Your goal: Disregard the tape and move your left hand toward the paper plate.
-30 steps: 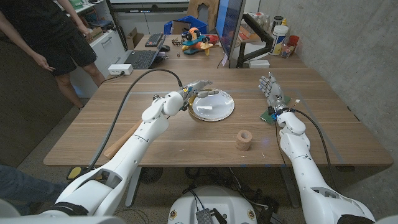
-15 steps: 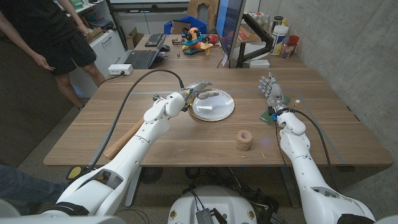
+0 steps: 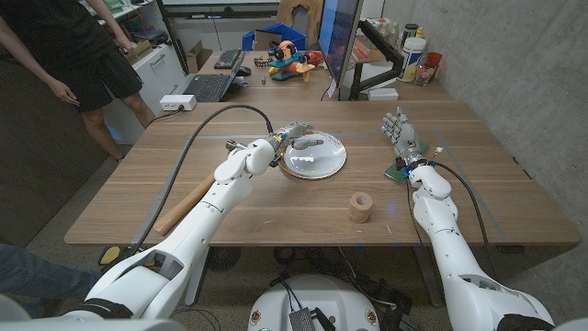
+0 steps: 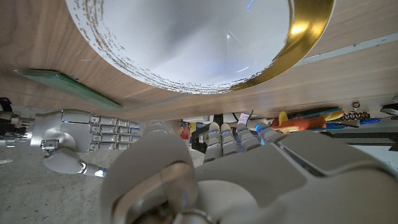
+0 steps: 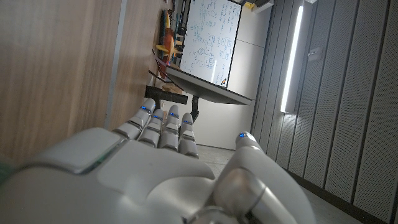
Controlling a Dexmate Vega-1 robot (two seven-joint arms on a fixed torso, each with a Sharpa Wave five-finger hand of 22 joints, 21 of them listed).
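A white paper plate with a gold-tinted rim lies at the middle of the wooden table. My left hand hovers at the plate's far left rim, fingers apart and reaching over the rim, holding nothing. In the left wrist view the plate lies just beyond my left hand. A brown roll of tape stands nearer the front edge, right of the plate. My right hand stands at the table's right, fingers spread and pointing level, away from me, empty; it also shows as the right hand and the right hand.
A small green board lies by my right wrist. A wooden slat lies on the table's left part under my left arm. A person stands at the back left. A desk with a laptop and monitor stands behind.
My left arm has hardly moved, the hand staying at the plate's rim. The right arm, tape and plate have not moved.
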